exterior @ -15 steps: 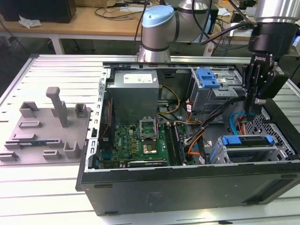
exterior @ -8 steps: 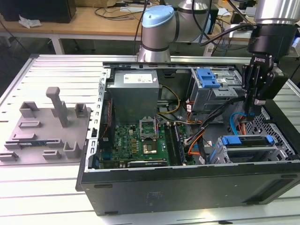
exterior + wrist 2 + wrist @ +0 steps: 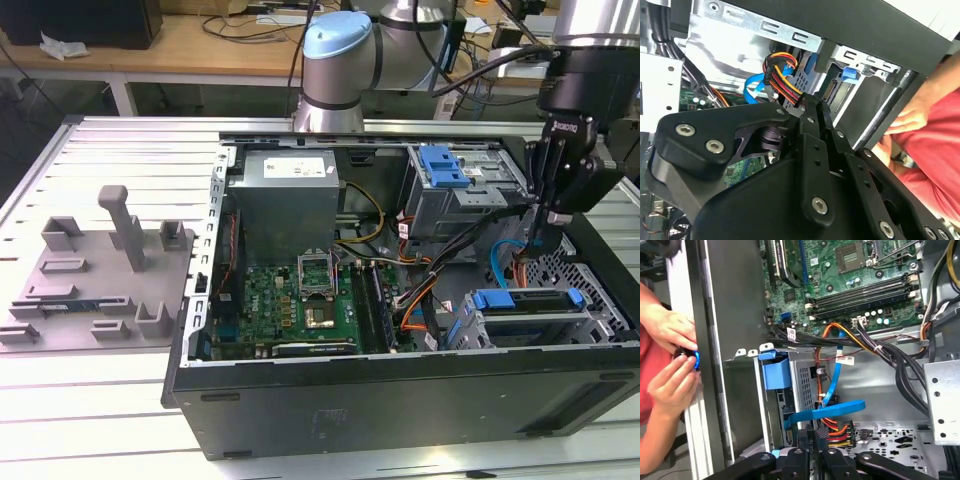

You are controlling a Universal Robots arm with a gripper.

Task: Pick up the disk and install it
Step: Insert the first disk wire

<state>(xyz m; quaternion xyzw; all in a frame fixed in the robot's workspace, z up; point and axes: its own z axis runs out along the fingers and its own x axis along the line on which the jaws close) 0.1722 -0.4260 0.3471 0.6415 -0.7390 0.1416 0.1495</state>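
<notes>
1. Black gripper [image 3: 812, 106] linkage sits closest to the lens in both wrist views. Its two fingers are pressed together with no part of the disk between them. Whether they pinch a thin wire, I cannot tell.
2. Its tip hangs low inside the open computer case [image 3: 400, 390], just beside the red, yellow and black power cable bundle [image 3: 782, 82] and the flat blue data cable [image 3: 832, 412].
3. The disk [image 3: 527, 301] lies in the drive cage [image 3: 540, 330] at the case corner on the exterior view's right. It is near the gripper but not held. Its blue carrier bracket [image 3: 776, 372] shows at the cage mouth in the first wrist view.
4. A person's hands [image 3: 667, 327] work at the outer wall of the case beside that cage, holding a small blue part.
5. Judged from how things lie, the pick-up is done and the disk looks slid into its bay. The step in hand seems to be the last of the installing, around the seating or the cabling at the back of the cage.
6. Any further motion here calls for short, slow travel. The cables crowd the fingertips and could snag, the motherboard [image 3: 855, 280] lies near, and the person's hands are close to the cage.
</notes>
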